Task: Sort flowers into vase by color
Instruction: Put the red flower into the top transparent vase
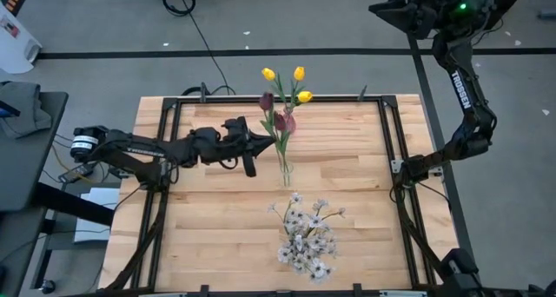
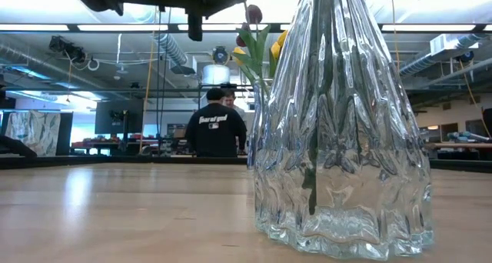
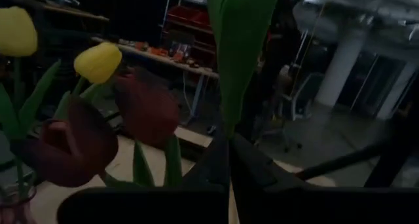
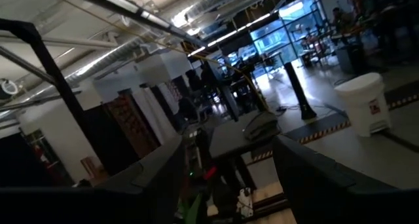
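Note:
Maroon tulips (image 1: 282,121) stand with their stems in a clear vase (image 1: 285,174) at the table's middle, yellow tulips in a pink vase behind it. The white blossom spray (image 1: 306,236) stands in a ribbed glass vase (image 2: 346,140) nearer the near edge. My left gripper (image 1: 266,143) reaches in from the left at tulip height, just left of the stems, and is shut on a green leaf. In its wrist view, maroon (image 3: 75,142) and yellow (image 3: 98,60) heads show close by. My right gripper (image 1: 401,168) waits open high up by the table's far right corner. My left gripper (image 3: 229,175) pinches a broad green tulip leaf (image 3: 230,129) between its two fingers. It comes in level from the table's left. The leaf rises from the fingertips; its lower part is hidden by the fingers. Which tulip it belongs to cannot be told.
A black metal frame (image 1: 169,115) runs around the wooden tabletop. Bare wood lies left of the vases and between them and the right edge. A person in a dark shirt (image 2: 215,128) stands in the room beyond the far edge.

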`<action>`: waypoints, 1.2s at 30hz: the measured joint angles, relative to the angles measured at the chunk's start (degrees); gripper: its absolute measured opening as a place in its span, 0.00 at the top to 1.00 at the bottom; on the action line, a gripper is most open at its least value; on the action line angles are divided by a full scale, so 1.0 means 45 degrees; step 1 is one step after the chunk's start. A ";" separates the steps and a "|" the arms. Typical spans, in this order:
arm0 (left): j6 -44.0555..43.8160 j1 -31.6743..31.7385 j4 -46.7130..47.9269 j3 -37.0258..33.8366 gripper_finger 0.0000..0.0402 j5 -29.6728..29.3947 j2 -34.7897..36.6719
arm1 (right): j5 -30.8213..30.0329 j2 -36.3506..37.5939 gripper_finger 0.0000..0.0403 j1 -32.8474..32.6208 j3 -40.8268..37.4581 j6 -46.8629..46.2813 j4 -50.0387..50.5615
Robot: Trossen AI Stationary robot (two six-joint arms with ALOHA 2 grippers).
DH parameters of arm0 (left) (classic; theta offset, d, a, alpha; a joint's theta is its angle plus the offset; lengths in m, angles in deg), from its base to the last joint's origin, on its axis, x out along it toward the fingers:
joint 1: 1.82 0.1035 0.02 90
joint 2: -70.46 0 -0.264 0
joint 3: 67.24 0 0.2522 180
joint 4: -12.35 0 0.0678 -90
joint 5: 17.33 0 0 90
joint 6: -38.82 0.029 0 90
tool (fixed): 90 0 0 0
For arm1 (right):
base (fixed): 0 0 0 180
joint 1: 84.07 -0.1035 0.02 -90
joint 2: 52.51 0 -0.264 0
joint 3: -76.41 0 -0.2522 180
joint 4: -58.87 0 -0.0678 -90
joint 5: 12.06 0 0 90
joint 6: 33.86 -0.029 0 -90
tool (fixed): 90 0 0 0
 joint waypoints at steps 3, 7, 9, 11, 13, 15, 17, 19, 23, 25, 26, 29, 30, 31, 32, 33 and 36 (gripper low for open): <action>0.0469 0.0012 0.0507 0.0010 0.98 0.0007 0.0000 | -0.0188 0.0000 0.40 0.0005 0.0000 0.0000 0.0022; 0.0783 0.0192 0.0685 0.0010 0.98 0.0199 -0.0005 | -0.0292 0.0000 0.40 0.0000 0.0000 0.0000 0.0008; 0.0829 0.0305 0.0810 0.0010 0.98 0.0370 -0.0005 | -0.0342 0.0000 0.40 0.0000 0.0000 0.0002 0.0015; 0.0843 0.0378 0.0929 0.0010 0.98 0.0604 -0.0010 | -0.0426 0.0000 0.40 0.0000 0.0000 0.0007 0.0009; 0.0841 0.0435 0.1070 0.0010 0.98 0.0718 -0.0010 | -0.0496 0.0000 0.40 0.0000 0.0000 0.0053 0.0005; 0.0849 0.0437 0.1338 0.0013 0.98 0.0843 -0.0015 | -0.0521 0.0000 0.40 0.0000 0.0000 0.0155 0.0010; 0.0933 0.0437 0.1429 0.0015 0.98 0.0848 -0.0029 | -0.0521 0.0000 0.40 0.0000 0.0000 0.0288 0.0005; 0.1149 0.0437 0.1286 0.0014 0.98 0.0843 -0.0110 | -0.0521 0.0000 0.40 0.0000 0.0000 0.0368 0.0008; 0.1040 0.0502 0.0102 0.0015 0.98 0.1235 -0.0771 | -0.0518 0.0000 0.40 0.0000 0.0000 0.0480 0.0005; 0.0685 0.0499 -0.0612 0.0015 0.98 0.1544 -0.1259 | -0.0520 -0.0004 0.40 0.0000 0.0000 0.0601 0.0005; 0.0432 0.0495 -0.0889 0.0015 0.98 0.1628 -0.1486 | -0.0517 -0.0005 0.40 0.0000 0.0000 0.0641 0.0005; 0.0014 0.0396 -0.1366 0.0015 0.98 0.1761 -0.2001 | -0.0511 -0.0005 0.40 0.0000 0.0000 0.0680 0.0005; -0.0019 0.0351 -0.1334 0.0015 0.98 0.1759 -0.2111 | -0.0503 -0.0005 0.40 0.0000 0.0000 0.0696 0.0005; 0.0014 0.0298 -0.1323 0.0015 0.98 0.1758 -0.2201 | -0.0461 -0.0005 0.40 0.0000 0.0000 0.0716 0.0005; 0.0103 0.0228 -0.1291 0.0015 0.98 0.1761 -0.2269 | -0.0401 -0.0005 0.40 0.0000 0.0000 0.0728 0.0005; 0.0155 0.0195 -0.1282 0.0015 0.98 0.1768 -0.2325 | -0.0328 -0.0005 0.40 0.0000 0.0000 0.0728 0.0005; 0.0176 0.0175 -0.1130 0.0015 0.98 0.1866 -0.2392 | -0.0159 -0.0005 0.40 0.0000 0.0000 0.0738 0.0005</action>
